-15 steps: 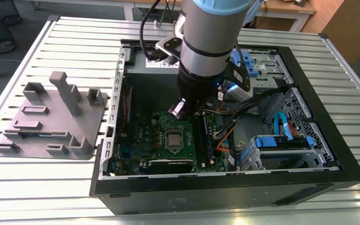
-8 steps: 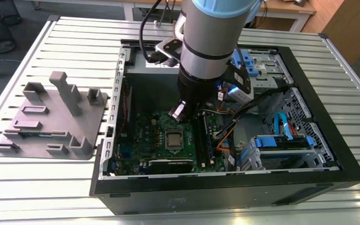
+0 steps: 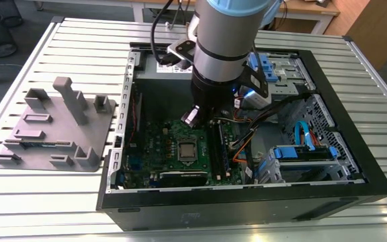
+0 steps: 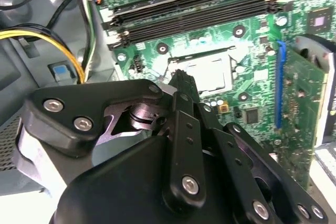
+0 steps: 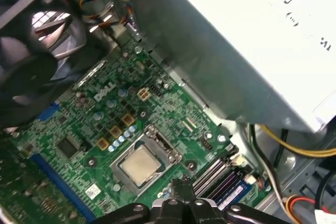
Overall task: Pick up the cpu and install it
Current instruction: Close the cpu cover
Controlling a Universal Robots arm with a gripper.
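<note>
In the exterior view, the open black computer case (image 3: 247, 201) rests on a ribbed metal table (image 3: 46, 201); beside it lies a grey plastic tray (image 3: 52, 131).

In the second wrist view, the gripper (image 4: 181, 80) hangs with fingers together, empty, just beside the socket.

In the first wrist view, the square, matte-silver cpu (image 5: 140, 163) sits in the green motherboard (image 5: 79, 129) socket.

From my exterior view the arm (image 3: 223, 45) hides the right end of the power supply (image 3: 154, 70) and runs off the top edge. In the second wrist view the hand (image 4: 181, 85) covers one corner of the cpu (image 4: 210, 74); the fingers are together. The tray's (image 3: 52, 126) small parts are unreadable.
</note>
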